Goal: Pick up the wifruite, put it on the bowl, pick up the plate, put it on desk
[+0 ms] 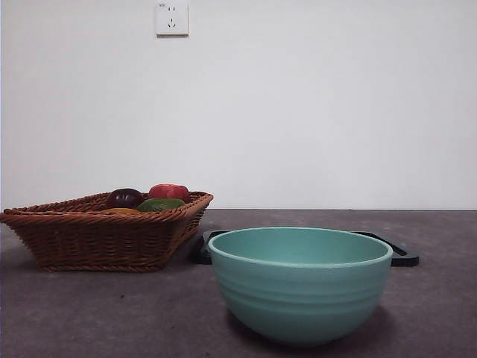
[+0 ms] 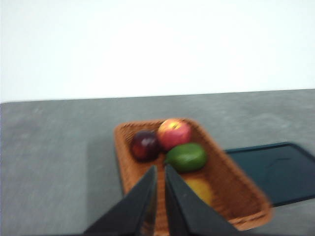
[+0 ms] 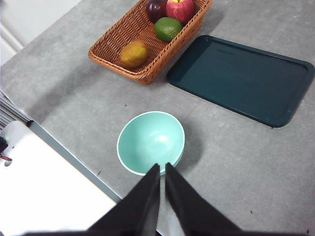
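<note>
The deep mint-green ceramic bowl (image 1: 300, 282) stands nearest on the dark grey matte desk (image 1: 89, 313), upright and empty, its mouth open to take a fruit from above. I use it as the landmark. The right gripper (image 3: 162, 169) hangs high above the bowl's near rim, its two black jaws nearly closed with only a thin slit between them, gripping nothing; from that height it seems to be waiting rather than working.

Just behind the bowl lies the flat dark teal rectangular tray (image 3: 241, 78), presumably the plate of the task, bare and flat on the desk, so it will need a grip at its raised edge.

Beyond the bowl and beside the tray sits the woven brown wicker basket (image 1: 97, 239), touching or nearly touching the tray's short side. The wifruite, a small oval brown-orange fruit (image 3: 134, 53), lies alone at the basket end closer to the bowl, with free room around it for the jaws. Farther along are a green oval fruit (image 3: 167, 28), a red apple-like fruit (image 3: 180, 9) and a dark purple round fruit (image 3: 156, 8).

The left gripper (image 2: 160, 172) hovers short of the basket, aimed near the wifruite, jaws almost together and holding nothing; they must spread before any grasp. No step appears done.
</note>
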{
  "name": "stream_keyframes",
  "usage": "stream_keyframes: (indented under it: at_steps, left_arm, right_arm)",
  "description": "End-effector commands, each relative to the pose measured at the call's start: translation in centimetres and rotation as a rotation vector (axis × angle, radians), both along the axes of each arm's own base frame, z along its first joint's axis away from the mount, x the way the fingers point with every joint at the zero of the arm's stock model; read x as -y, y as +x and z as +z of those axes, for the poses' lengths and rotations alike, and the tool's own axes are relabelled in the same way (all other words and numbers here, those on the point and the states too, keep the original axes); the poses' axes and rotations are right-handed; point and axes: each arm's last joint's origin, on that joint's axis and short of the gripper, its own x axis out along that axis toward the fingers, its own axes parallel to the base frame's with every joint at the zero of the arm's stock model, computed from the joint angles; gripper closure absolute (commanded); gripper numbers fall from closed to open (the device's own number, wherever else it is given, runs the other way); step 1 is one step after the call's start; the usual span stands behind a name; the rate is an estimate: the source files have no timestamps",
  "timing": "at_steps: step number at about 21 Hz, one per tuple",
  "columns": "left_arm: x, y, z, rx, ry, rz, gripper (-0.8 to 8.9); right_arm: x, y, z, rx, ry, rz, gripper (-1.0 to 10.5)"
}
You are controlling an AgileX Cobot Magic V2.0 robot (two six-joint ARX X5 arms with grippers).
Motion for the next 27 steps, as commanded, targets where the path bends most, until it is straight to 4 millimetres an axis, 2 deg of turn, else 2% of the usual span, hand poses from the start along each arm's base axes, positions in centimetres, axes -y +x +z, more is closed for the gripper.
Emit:
stream_keyframes:
  at_steps: [1, 5, 10, 15, 27]
  left_arm:
    - [-0.2, 0.9, -3.4, -0.011, -0.047, 0.057, 7.89]
    - [-0.5, 1.4, -6.9, -0.088, -0.101, 0.164, 7.89]
    - [-0.8, 1.5, -8.8, -0.119, -0.098, 0.261, 7.89]
    - [-1.0, 1.6, -9.9, -0.126, -0.087, 0.316, 7.89]
    - [-1.0, 1.6, -9.9, -0.112, 0.018, 0.303, 7.89]
  right_arm:
    - [0.0, 0.0, 0.3, 0.009, 0.014, 0.004, 9.4]
    - [0.0, 0.0, 0.3, 0.009, 0.014, 0.003, 9.4]
    - [0.0, 0.0, 0.3, 0.009, 0.014, 0.004, 9.4]
    - [0.0, 0.0, 0.3, 0.009, 0.014, 0.003, 9.4]
    - [0.0, 0.0, 0.3, 0.009, 0.014, 0.004, 9.4]
